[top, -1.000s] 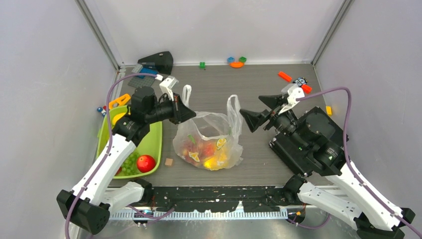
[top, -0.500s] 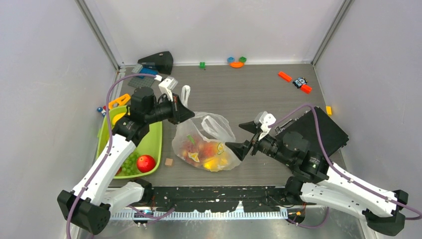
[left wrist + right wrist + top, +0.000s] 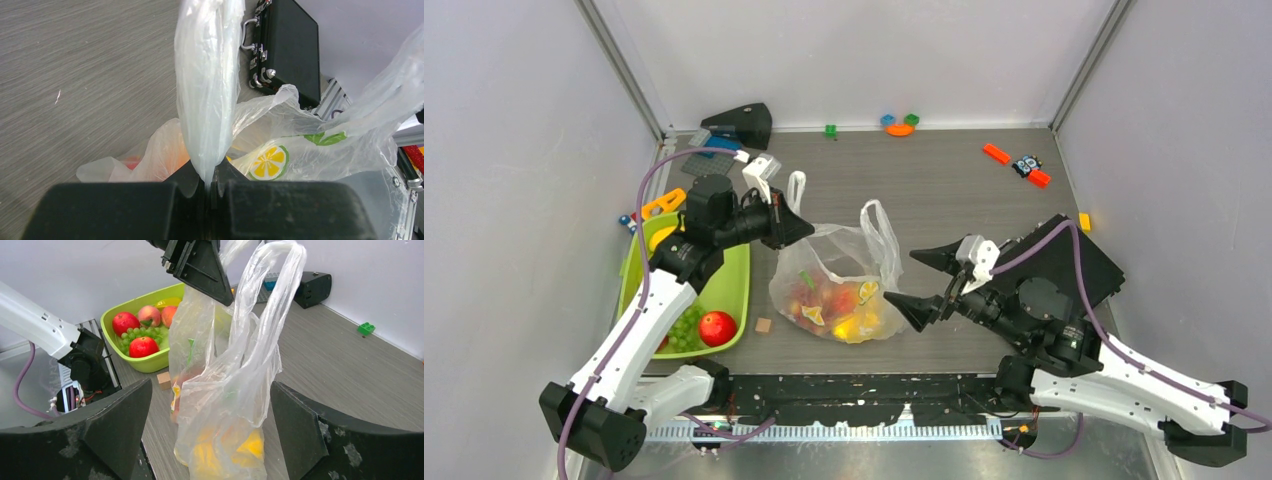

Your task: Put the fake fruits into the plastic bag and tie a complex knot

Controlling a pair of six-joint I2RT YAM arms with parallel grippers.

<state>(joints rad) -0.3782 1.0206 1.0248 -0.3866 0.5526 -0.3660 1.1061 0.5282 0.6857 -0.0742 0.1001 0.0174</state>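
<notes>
The plastic bag stands on the table with several fake fruits inside, yellow and red. My left gripper is shut on the bag's left handle and holds it up. My right gripper is open and empty, level with the bag's right side; in the right wrist view its fingers stand on either side of the bag without touching it. The right handle loop stands free. A red apple and green grapes lie in the lime-green tray. No knot shows.
A black case lies under my right arm. A small wooden cube sits between tray and bag. Toy bricks lie along the back wall and at the far right. A black object sits at the back left.
My right arm swung from beside the right handle toward the near right of the bag. The right handle sagged, then stood up again. The left gripper has not moved.
</notes>
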